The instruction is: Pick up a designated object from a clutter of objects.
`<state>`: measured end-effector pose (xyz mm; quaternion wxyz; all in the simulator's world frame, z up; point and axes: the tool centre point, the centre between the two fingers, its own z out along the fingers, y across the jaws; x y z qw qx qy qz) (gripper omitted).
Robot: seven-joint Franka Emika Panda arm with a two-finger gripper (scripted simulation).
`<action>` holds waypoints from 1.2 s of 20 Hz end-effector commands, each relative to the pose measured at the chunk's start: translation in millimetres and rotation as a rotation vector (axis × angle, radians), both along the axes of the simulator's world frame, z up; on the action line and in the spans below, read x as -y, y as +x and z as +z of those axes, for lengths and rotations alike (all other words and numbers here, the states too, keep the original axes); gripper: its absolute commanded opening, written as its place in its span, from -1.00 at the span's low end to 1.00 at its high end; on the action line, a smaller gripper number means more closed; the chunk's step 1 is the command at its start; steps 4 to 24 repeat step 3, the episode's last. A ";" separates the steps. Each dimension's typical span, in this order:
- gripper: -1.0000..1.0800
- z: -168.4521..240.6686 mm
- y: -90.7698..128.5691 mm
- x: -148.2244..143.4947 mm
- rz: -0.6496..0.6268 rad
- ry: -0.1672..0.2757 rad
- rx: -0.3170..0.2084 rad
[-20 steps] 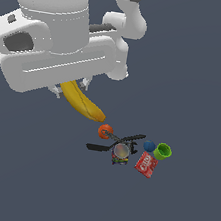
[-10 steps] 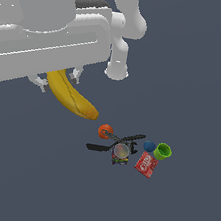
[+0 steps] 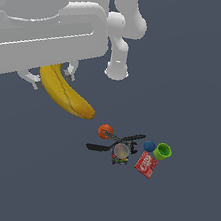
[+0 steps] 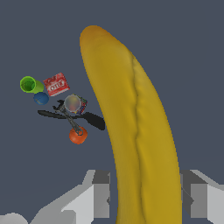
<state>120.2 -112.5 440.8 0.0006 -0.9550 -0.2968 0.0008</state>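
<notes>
A long curved yellow banana [image 3: 64, 93] hangs in my gripper [image 3: 52, 77], well above the dark floor and up to the exterior view's left of the clutter. In the wrist view the banana [image 4: 135, 127] fills the middle, held between the two grey fingers [image 4: 101, 192]. The gripper is shut on it. The clutter lies below: an orange ball [image 3: 105, 131], black long-handled tools [image 3: 110, 142], a round tin [image 3: 120, 151], a red packet [image 3: 146, 164], a blue ball [image 3: 149, 146] and a green cup [image 3: 162, 151].
The arm's white links and base post [image 3: 118, 58] stand behind the scene in the exterior view. The clutter also shows in the wrist view, with the green cup [image 4: 28, 84] and orange ball [image 4: 78, 135] at its two ends. Dark floor lies all around.
The gripper has risen with the banana, moving up and toward the exterior view's left, closer to the camera. The clutter has not moved.
</notes>
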 end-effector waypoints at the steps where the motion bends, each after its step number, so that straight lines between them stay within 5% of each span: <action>1: -1.00 2.7 1.0 0.3 0.000 0.000 0.002; 24: -1.00 2.9 1.2 0.4 0.000 0.000 0.002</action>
